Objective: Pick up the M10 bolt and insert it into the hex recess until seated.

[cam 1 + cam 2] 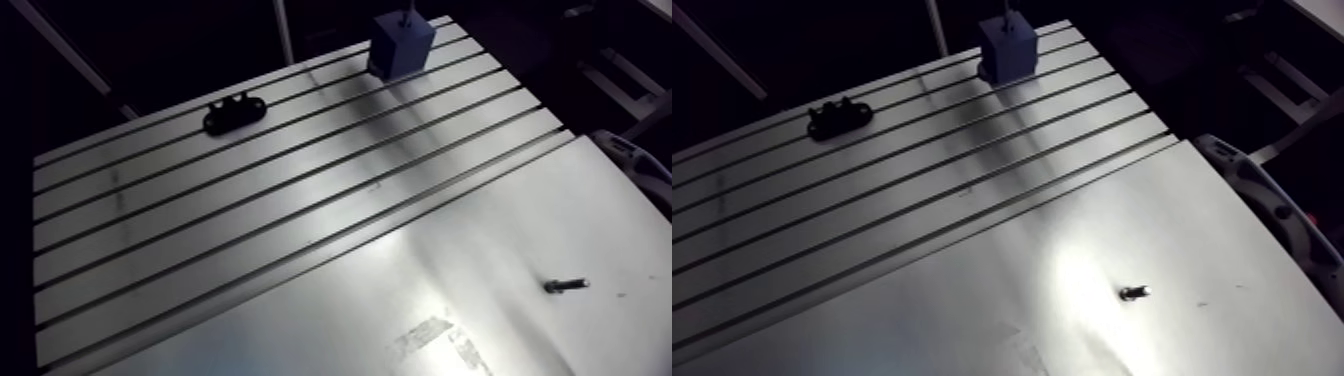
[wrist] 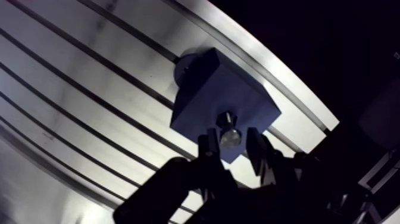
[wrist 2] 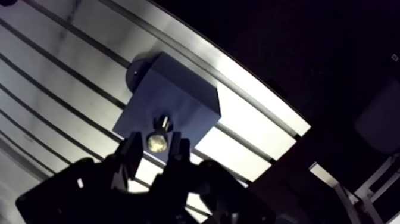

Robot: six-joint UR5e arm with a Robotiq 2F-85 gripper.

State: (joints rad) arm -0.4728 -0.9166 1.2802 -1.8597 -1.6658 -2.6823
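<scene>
The hand (image 2: 233, 146) pinches the M10 bolt (image 3: 158, 142) between its two fingers. The bright head sits at the fingertips and the shank points straight ahead, presumably so the bolt can be driven in along its own axis. Directly under the bolt's tip is the blue block (image 2: 226, 95), and the shank meets its upper face at about the middle. The hex recess is hidden behind the bolt, so I cannot tell whether the tip has entered it or only rests at its mouth. I judge this to be the insertion step, with seating not yet confirmed. The block stands on the slotted surface (image 1: 300, 200). Well apart from the hand, a black bracket (image 1: 234, 113) lies across the slots, and a spare bolt (image 1: 566, 285) lies on its side on the smooth plate.
</scene>
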